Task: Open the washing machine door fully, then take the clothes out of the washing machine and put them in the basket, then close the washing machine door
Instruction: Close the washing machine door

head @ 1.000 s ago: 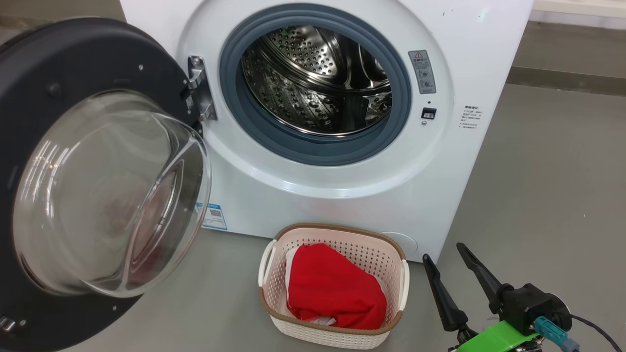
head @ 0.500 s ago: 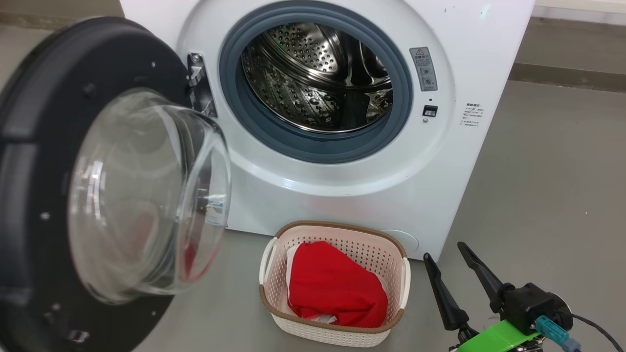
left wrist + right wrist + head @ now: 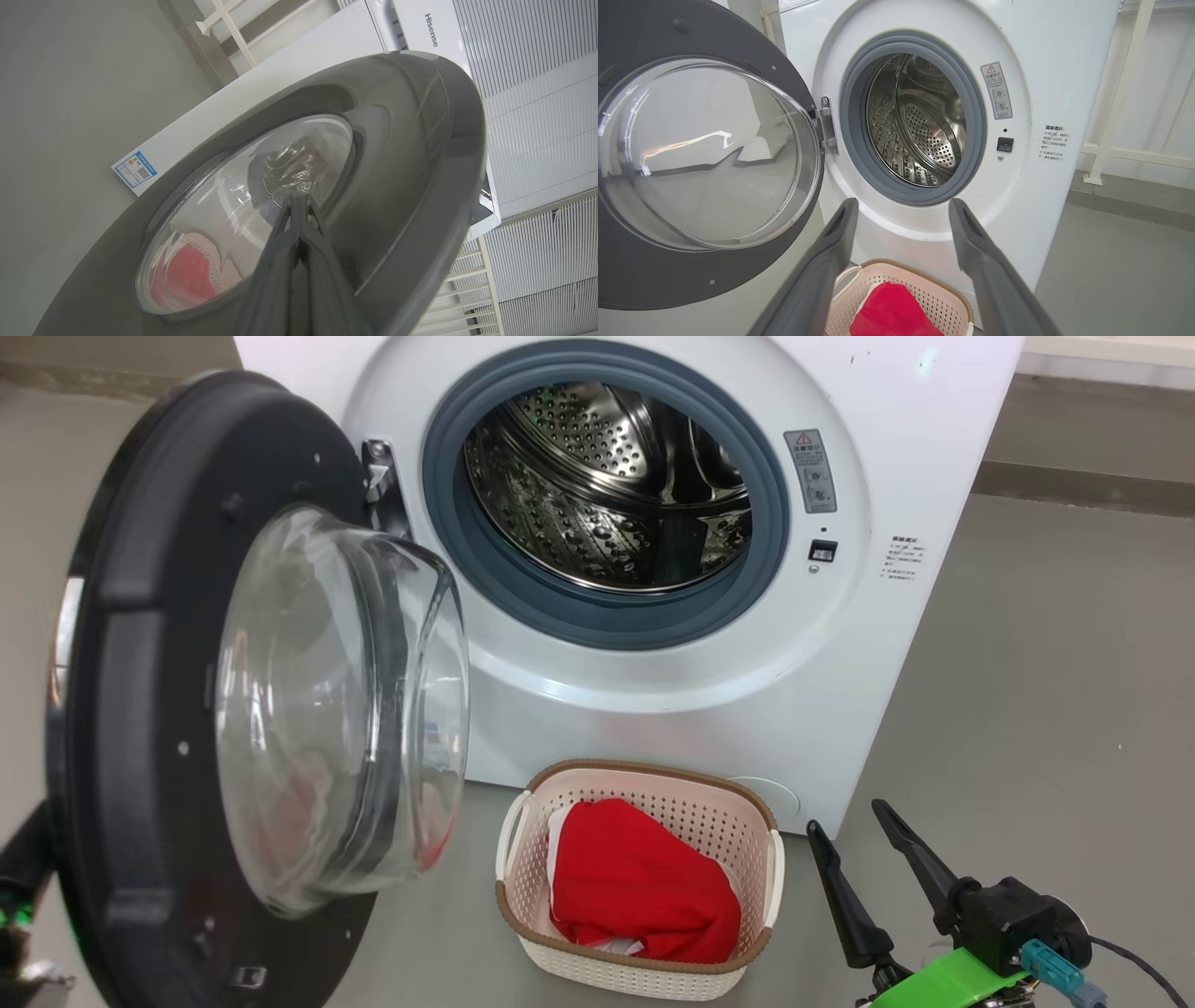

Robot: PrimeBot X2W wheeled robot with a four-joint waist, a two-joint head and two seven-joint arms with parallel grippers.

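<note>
Red clothes (image 3: 644,887) are bunched in the basket (image 3: 711,819) before the washing machine (image 3: 887,644); the washing machine door (image 3: 140,616) is seen half open, left gripper (image 3: 297,198) fingers pressed together at its outer face; right gripper (image 3: 846,816) fingers are spread wide.

You have one washing machine (image 3: 653,709) before you, and everything else counts off from it: one round door (image 3: 140,616) hung on one hinge (image 3: 378,476) at its front, and one steel drum (image 3: 607,485) inside. One basket (image 3: 644,769) stands just before its base, holding one red bundle of clothes (image 3: 644,887) (a single sliver of white cloth (image 3: 616,947) shows beneath). Its front carries one blue label (image 3: 135,169) and one grey warning sticker (image 3: 809,471). Two grippers face it, the left gripper (image 3: 299,203) and the right gripper (image 3: 845,817), two fingers apiece.
</note>
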